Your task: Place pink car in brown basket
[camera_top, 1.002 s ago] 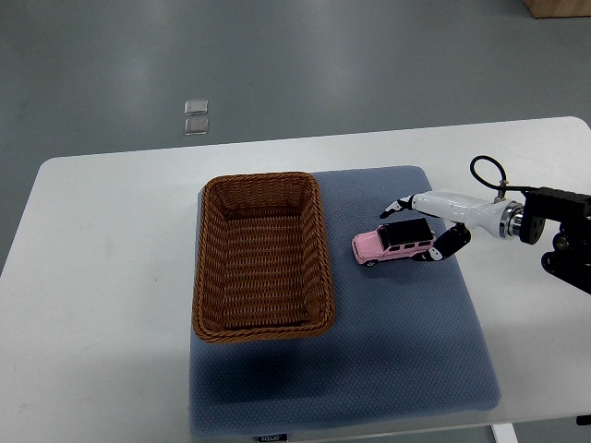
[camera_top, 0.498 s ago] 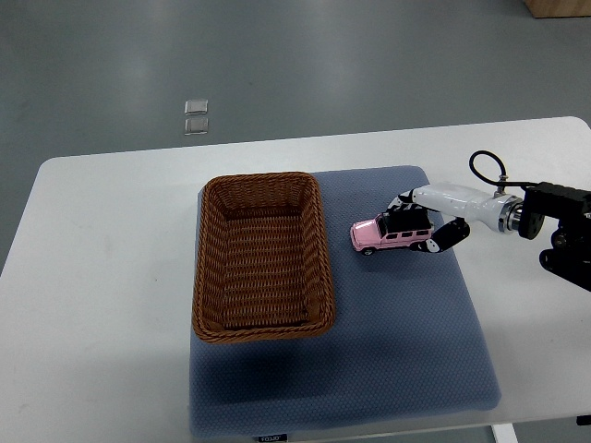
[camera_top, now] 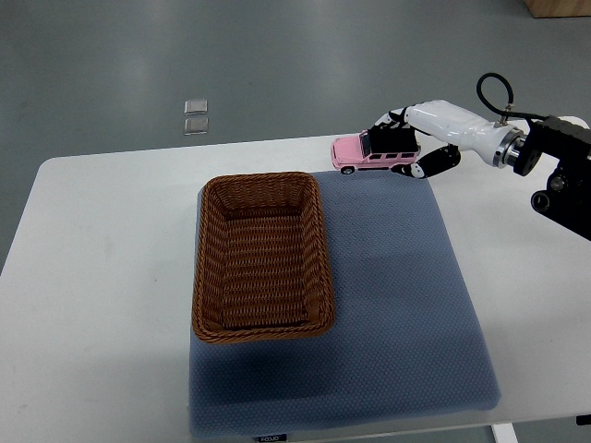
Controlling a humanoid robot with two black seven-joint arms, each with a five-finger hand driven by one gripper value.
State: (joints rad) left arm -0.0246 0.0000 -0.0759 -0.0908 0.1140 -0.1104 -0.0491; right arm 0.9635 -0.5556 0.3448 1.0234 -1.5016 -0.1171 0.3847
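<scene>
Carrying is the step in hand, as I judge it: the right hand (camera_top: 413, 138) has its fingers closed round the rear half of the pink car (camera_top: 374, 153) and holds it in the upper right of the frame, over the far edge of the white surface (camera_top: 102, 277). The car appears to be off the surface, though from this steep view the height cannot be told for certain.

To do this well, the hand should travel toward the lower left of the frame until the car sits over the open middle of the brown basket (camera_top: 262, 256), not over its woven rim. The car pokes out from the fingers toward the left, so its nose will reach the basket first; the hand needs to go far enough that the whole length clears the near wall. Keeping the car level would help, since the grasp is on one end only and it could pivot. Lower it inside before letting go, so it does not bounce off the rim.

The basket stands at centre-left, partly on the blue mat (camera_top: 406, 305), and is empty. The car is up and to the right of it, apart from its rim.

The left arm does not show.
</scene>
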